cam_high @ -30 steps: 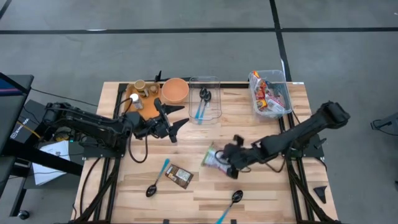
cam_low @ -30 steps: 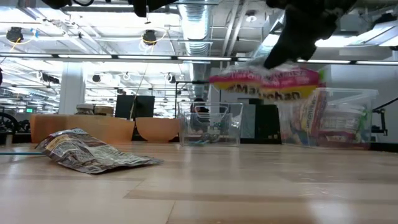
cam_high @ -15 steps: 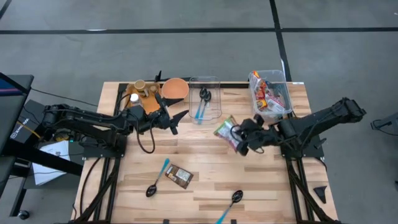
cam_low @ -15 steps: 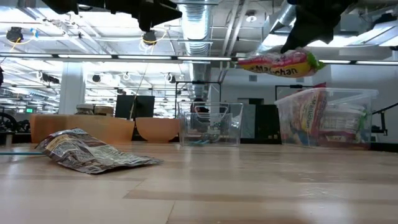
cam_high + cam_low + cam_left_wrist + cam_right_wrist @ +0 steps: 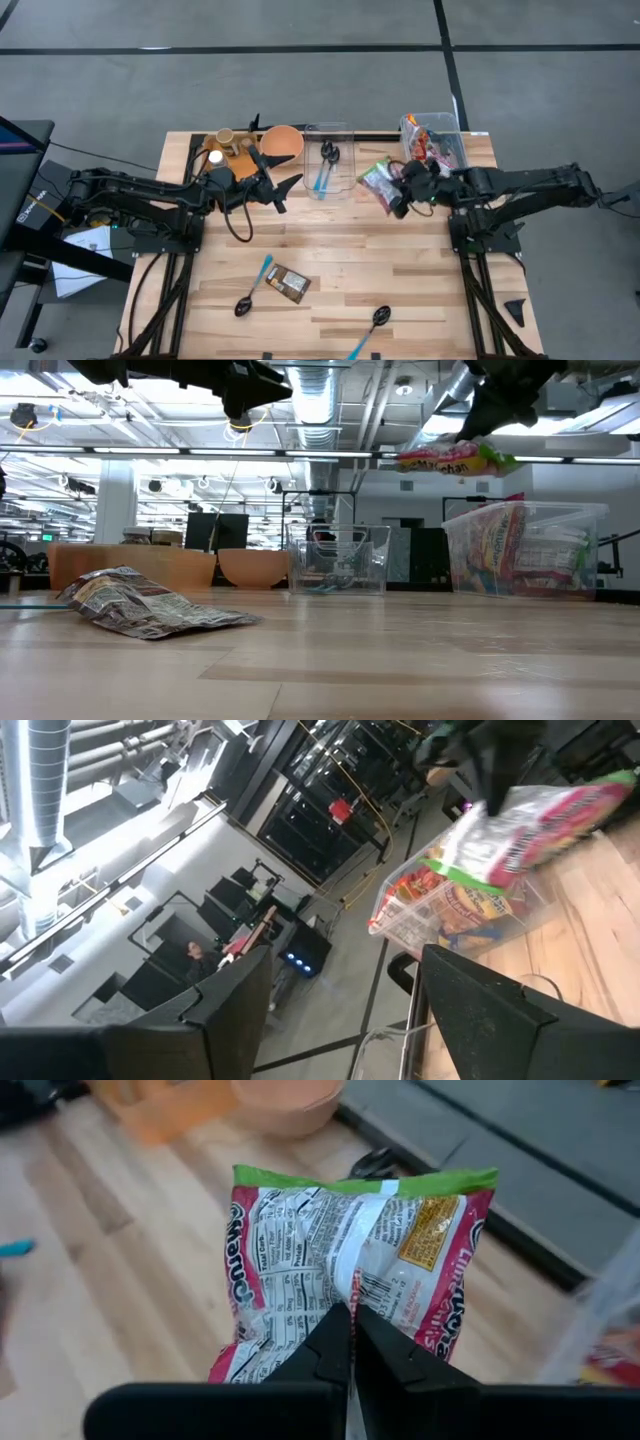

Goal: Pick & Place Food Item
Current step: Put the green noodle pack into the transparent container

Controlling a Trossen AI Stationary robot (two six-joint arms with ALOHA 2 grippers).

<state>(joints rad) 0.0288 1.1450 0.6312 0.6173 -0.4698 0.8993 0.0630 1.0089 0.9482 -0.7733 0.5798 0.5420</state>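
Food item: a pink-and-green crinkled plastic noodle packet [image 5: 377, 183], held clear of the tabletop, between the two clear bins at the far edge.
Grasp: the right gripper [image 5: 399, 194] is clenched on the packet's central back seam; in the right wrist view the dark fingers [image 5: 352, 1342] pinch that seam with no gap showing.
Packet's lie: it hangs out beyond the fingertips, long axis roughly in line with the arm's reach, green end farthest from the wrist.
Destination, as I judge it: the clear plastic bin of snack packets [image 5: 447, 126] at the far right corner, since it already holds similar packets.
Key relation: the bin lies just beside the packet, toward the right arm's own base and slightly farther back; the packet is not yet over its rim.
Nearer arm: the right one; its forearm runs alongside the bin.
Other bin: a clear plastic tray holding spoons [image 5: 345, 183] sits on the packet's other side.
Left gripper [image 5: 285, 192]: hovering near an orange bowl [image 5: 281, 144], fingers spread, grasping nothing.
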